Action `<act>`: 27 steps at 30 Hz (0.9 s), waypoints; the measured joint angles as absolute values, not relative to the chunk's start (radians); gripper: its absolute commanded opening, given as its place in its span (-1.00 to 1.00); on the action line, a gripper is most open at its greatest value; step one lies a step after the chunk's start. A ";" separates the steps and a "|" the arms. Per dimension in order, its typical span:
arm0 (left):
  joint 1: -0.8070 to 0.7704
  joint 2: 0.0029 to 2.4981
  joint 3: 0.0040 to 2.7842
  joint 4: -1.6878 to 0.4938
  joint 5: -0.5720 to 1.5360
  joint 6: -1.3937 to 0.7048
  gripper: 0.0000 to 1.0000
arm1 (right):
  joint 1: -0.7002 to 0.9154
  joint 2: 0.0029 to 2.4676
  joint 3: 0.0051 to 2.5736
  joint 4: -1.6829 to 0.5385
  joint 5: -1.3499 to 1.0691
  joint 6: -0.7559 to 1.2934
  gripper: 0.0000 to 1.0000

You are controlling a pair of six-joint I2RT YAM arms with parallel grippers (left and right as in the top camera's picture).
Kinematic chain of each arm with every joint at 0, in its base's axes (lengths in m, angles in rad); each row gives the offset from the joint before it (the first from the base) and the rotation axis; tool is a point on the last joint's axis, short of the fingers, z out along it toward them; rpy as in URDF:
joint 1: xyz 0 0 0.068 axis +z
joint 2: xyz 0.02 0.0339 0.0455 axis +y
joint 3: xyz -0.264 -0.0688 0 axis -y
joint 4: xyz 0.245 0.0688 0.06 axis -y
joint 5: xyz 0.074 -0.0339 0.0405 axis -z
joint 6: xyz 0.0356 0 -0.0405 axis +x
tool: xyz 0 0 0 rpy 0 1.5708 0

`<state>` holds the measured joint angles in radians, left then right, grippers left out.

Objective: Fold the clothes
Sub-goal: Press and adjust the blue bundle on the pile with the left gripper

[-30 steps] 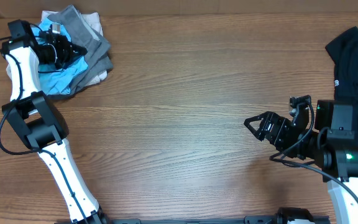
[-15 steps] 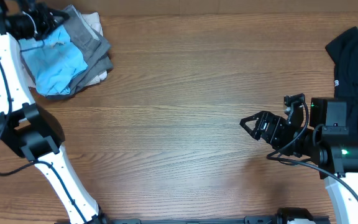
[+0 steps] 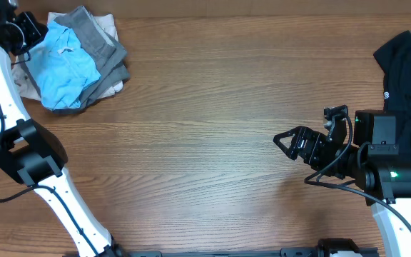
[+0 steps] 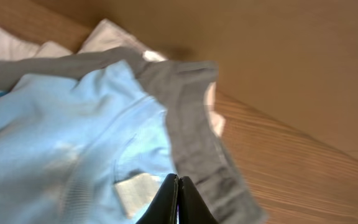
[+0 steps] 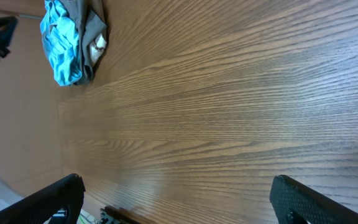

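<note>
Brown wood-grain table point(image 3: 205, 107) w/ plain tan backdrop point(image 4: 278, 50) (maybe cardboard) along its far edge.

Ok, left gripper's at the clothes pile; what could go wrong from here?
The left gripper seems to pinch just a sliver of the light blue T-shirt; it may slip free. The grey garment overlaps the shirt, so a pull could drag it along. Both lie near the table edge and could slide off.

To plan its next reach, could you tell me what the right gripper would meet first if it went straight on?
Probably bare table: the right gripper is open and aimed over wood, with the clothes pile off to one side.
</note>
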<state>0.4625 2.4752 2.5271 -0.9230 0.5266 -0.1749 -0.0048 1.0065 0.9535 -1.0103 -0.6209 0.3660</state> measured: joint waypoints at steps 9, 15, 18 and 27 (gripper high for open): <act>0.471 2.672 2.524 -0.905 0.545 -0.181 -0.92 | -0.005 1.007 0.953 -1.007 -0.621 0.366 1.00; 0.499 2.693 2.524 -0.886 0.687 -0.195 -0.92 | -0.005 1.007 0.954 -1.007 -0.621 0.366 1.00; 0.516 2.693 2.524 -0.886 0.763 -0.225 -0.92 | -0.005 1.007 0.954 -1.007 -0.627 0.366 1.00; 0.542 2.621 2.524 -0.932 0.966 -0.256 -0.92 | -0.005 1.007 0.954 -1.015 -0.641 0.366 1.00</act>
